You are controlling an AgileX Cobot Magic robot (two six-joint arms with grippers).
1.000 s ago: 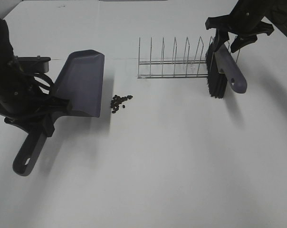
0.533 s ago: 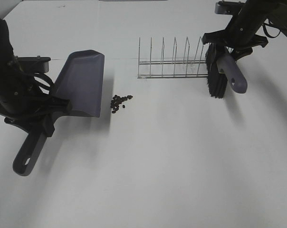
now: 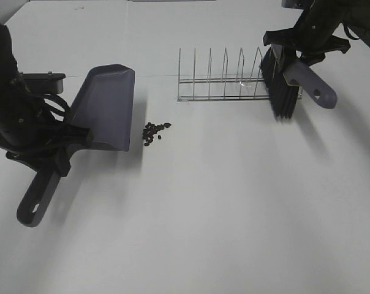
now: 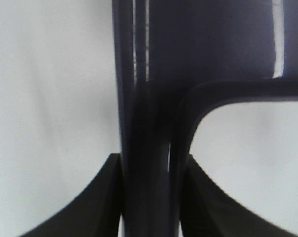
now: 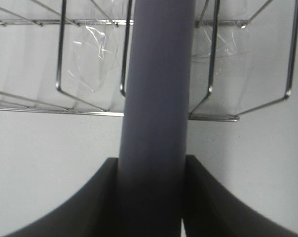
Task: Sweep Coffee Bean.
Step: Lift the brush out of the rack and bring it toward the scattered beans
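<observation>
- Left of the frame: the left hand (image 4: pixel 150 197), narrow, is clamped on the stem of the grey dustpan (image 3: pixel 105 107). The wrist view shows a dark finger pressed against each side of the stem.
- Left of centre: the dustpan's scoop is tilted, with its open lip facing right. Its handle end, with a hanging hole, points to the lower left.
- Centre-left: the coffee bean (image 3: pixel 154 131) cluster lies loose on the white bench (image 3: pixel 234 214), just beside the dustpan's lip and apart from it.
- Upper centre: an upright wire rack (image 3: pixel 218 82) stands on the bench, well apart from the beans.
- Upper right: the brush (image 3: pixel 282 92) hangs at the rack's right end, black bristles downward and grey handle slanting right.
- Upper right corner: the right hand (image 5: pixel 151 197), narrow, grips the brush handle between both fingers.
</observation>
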